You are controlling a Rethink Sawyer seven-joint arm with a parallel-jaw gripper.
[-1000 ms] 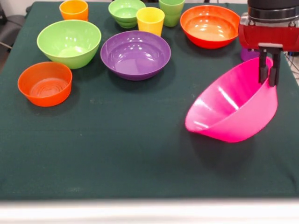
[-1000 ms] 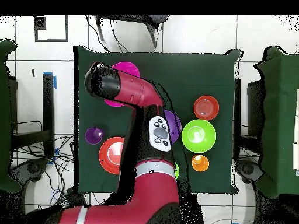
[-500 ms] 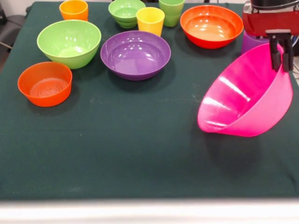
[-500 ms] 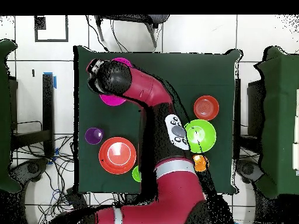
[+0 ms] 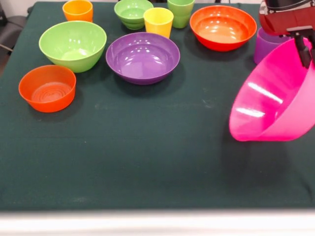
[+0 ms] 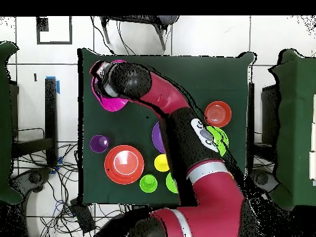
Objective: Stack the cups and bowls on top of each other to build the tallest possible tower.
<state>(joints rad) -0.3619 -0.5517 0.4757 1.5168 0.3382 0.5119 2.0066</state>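
6 bowls (image 5: 142, 56), 4 cups (image 5: 158, 21); pincer (image 5: 306, 49) grips pink bowl (image 5: 273, 101).

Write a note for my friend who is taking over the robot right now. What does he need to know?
Gripper: shut on the rim of the big pink bowl, holding it tilted and lifted at the table's edge.
On the table, all apart: purple bowl, light green bowl, two orange bowls, small green bowl, and orange cup, yellow cup, green cup, purple cup.
Done: nothing stacked yet.
Left: probably set the pink bowl down as the base, then stack everything else on it.
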